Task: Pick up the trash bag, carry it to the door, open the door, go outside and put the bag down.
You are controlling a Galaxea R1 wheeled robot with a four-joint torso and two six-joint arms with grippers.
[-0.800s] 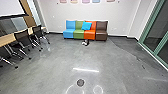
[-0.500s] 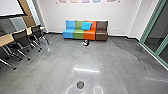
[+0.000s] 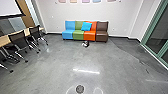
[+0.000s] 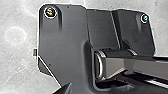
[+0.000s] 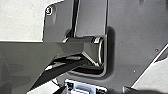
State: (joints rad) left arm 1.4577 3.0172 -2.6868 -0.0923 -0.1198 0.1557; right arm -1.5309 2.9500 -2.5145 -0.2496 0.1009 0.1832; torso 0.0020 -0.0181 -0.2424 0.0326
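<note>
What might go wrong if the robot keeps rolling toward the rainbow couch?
It might bump the small black-and-white thing on the floor in front of the couch. If it drifts to its left, it could catch the wheeled legs of the black chairs by the table. Drifting right, it may scrape the green-framed glass.

Four seats [image 3: 78, 34] are standing by the wall [image 3: 87, 12] — blue, green, orange, brown — a blue cushion [image 3: 86, 26] is leaning on them, and dark chairs [image 3: 18, 40] are lining a table [image 3: 3, 40] over there.
</note>
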